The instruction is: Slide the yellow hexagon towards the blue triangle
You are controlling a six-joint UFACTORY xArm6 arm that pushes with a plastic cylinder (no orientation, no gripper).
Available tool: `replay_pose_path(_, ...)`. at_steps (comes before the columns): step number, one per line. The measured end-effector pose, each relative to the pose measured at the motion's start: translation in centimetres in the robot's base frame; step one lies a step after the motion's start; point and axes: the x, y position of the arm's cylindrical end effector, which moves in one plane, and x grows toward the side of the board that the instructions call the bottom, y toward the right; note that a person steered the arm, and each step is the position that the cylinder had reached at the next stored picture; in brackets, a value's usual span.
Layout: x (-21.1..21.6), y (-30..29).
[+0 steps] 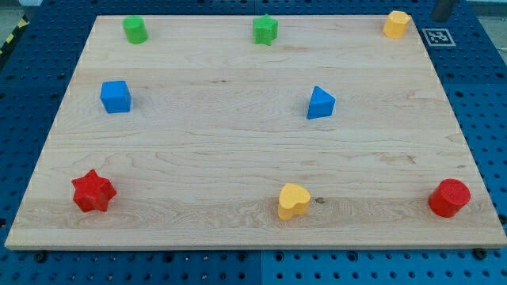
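Right now my tip (442,18) is hanging out at the very top right of the view, just off the wooden board (238,150) and over the blue pegboard (483,95). Only a short dark stub of the rod is showing, so that's all I'm going on. It's a bare rod, so it isn't grasping anything, and it isn't touching any block either.

The yellow hexagon (396,24) is sitting in the board's top right corner, right by the top edge. My tip is sitting to the view's right of it, near but clearly apart from it, with the board's corner in between. A small black-and-white marker tag (438,36) is lying on the pegboard just below my tip.

The blue triangle (320,104) is sitting lower down and to the view's left of the hexagon, roughly mid-board on the right half, well apart from it. Nothing is lying between the two.

Everything else is spreading out around the edges:
- a green cylinder-ish block (135,30) is sitting at the top left
- a green star (265,30) is sitting at the top middle
- a blue cube (116,96) is sitting on the left side, below the green cylinder-ish block
- a red star (93,191) is sitting at the bottom left
- a yellow heart (293,201) is sitting near the bottom edge, below the blue triangle and a bit to the left
- a red cylinder (449,198) is sitting at the bottom right

None of the blocks are touching each other.
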Motion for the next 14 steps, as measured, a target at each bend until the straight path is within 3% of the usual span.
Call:
replay_pose_path(2, 0.0, -6.9)
replay_pose_path(4, 3.3, -7.0)
replay_pose_path(6, 3.4, -9.5)
replay_pose_path(10, 4.7, -18.3)
replay_pose_path(14, 13.0, -27.2)
